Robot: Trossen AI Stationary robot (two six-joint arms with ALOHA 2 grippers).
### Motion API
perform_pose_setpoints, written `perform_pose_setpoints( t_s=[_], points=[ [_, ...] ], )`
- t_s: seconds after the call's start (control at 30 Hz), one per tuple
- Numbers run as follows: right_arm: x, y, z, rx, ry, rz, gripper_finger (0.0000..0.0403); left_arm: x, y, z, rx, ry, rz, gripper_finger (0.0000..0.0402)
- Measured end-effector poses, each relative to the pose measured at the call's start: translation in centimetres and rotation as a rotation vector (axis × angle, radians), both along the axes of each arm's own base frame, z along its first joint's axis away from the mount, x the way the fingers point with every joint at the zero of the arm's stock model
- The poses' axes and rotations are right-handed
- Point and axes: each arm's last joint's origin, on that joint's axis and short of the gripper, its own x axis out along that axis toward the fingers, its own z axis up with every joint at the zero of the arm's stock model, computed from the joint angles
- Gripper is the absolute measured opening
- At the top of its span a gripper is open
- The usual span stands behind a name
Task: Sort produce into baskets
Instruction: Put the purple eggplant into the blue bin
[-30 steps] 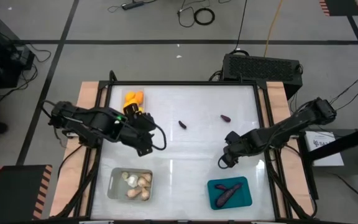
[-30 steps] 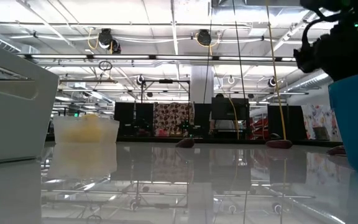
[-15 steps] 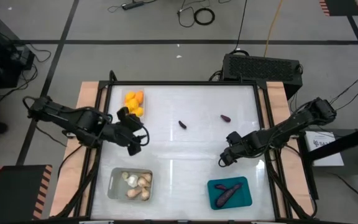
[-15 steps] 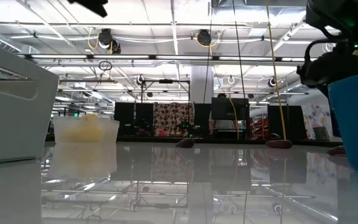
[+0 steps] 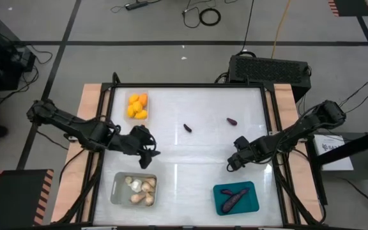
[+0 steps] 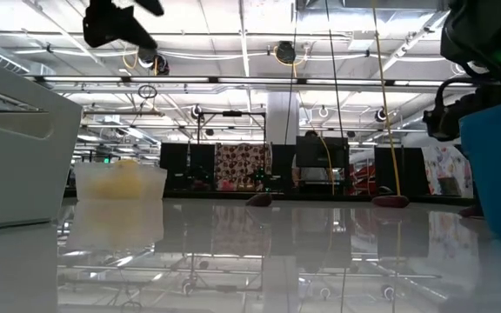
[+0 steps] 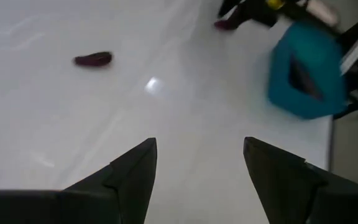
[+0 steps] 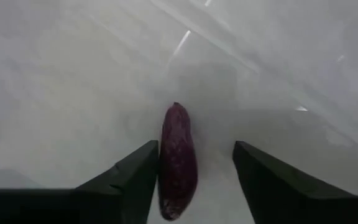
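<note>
A small dark purple eggplant lies on the white table between the open fingers of my right gripper, which points down at the table's right middle. Two more tiny eggplants lie farther back. My left gripper hangs open over bare table at the left, holding nothing. The clear basket holds orange fruits, the greyish basket holds pale bulbs, and the teal basket holds eggplants. My right gripper stands over the eggplant from above, its fingers along the eggplant's two long sides. One finger is right beside the eggplant's side; I cannot tell whether it touches. The other finger is apart from it. The eggplant lies flat on the table.
Wide bare tabletop lies between the two arms. A black frame edges the table, with wooden strips along both sides. In the low view the greyish basket's wall and the teal basket's wall stand close at either side.
My left gripper has drawn away from the clear basket of orange fruits, toward the table's near edge and downward, turning as it went; the fruits stay in the basket. My right gripper has sunk a little toward the table.
</note>
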Motion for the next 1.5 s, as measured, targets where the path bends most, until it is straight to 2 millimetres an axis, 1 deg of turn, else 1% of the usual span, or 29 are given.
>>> perform_pose_setpoints(
  t_s=[0.2, 0.3, 0.4, 0.5, 0.63, 0.8, 0.93, 1.03, 1.1, 1.17, 1.33, 1.4, 1.5],
  points=[
    [-0.2, 0.4, -0.1, -0.017, 0.003, 0.072, 0.0122, 0.3, -1.1, 0.7, -0.048, -0.100, 0.006, 0.0246],
    [-0.2, 0.5, -0.1, -0.018, 0.003, 0.096, 0.0077, 0.2, -1.5, 0.8, -0.058, -0.125, 0.042, 0.0246],
    [-0.1, 0.8, 0.2, 0.026, 0.011, 0.150, 0.0040, 0.0, -1.9, 0.8, -0.084, -0.135, 0.074, 0.0246],
    [0.4, 1.3, 1.0, 0.100, 0.000, 0.186, 0.0018, -0.1, -2.3, 0.9, -0.091, -0.143, 0.058, 0.0246],
    [1.8, 2.0, 2.9, 0.143, -0.075, 0.186, 0.0016, -0.1, -2.4, 0.9, -0.076, -0.144, 0.038, 0.0246],
    [3.6, 3.6, 6.5, 0.129, -0.227, 0.133, 0.0021, -0.1, -2.4, 0.9, -0.005, -0.140, -0.019, 0.0246],
    [4.3, 5.9, 9.8, 0.149, -0.363, 0.085, 0.0022, -0.1, -2.4, 0.9, 0.058, -0.135, -0.068, 0.0246],
    [4.2, 8.3, 11.4, 0.160, -0.433, 0.066, 0.0022, -0.1, -2.4, 0.9, 0.096, -0.125, -0.126, 0.0246],
    [3.9, 10.0, 11.7, 0.175, -0.447, 0.048, 0.0022, 0.0, -2.2, 0.9, 0.107, -0.119, -0.157, 0.0246],
    [3.5, 11.7, 11.5, 0.204, -0.433, 0.022, 0.0022, 0.1, -2.0, 0.9, 0.114, -0.114, -0.174, 0.0246],
    [2.5, 15.6, 10.0, 0.265, -0.362, -0.036, 0.0022, 0.2, -1.8, 0.9, 0.118, -0.108, -0.202, 0.0246],
    [2.1, 16.6, 9.5, 0.275, -0.342, -0.054, 0.0022, 0.2, -1.7, 0.9, 0.119, -0.107, -0.199, 0.0246],
    [1.6, 17.1, 8.9, 0.257, -0.311, -0.064, 0.0022, 0.4, -1.6, 0.9, 0.117, -0.116, -0.192, 0.0246]
  ],
)
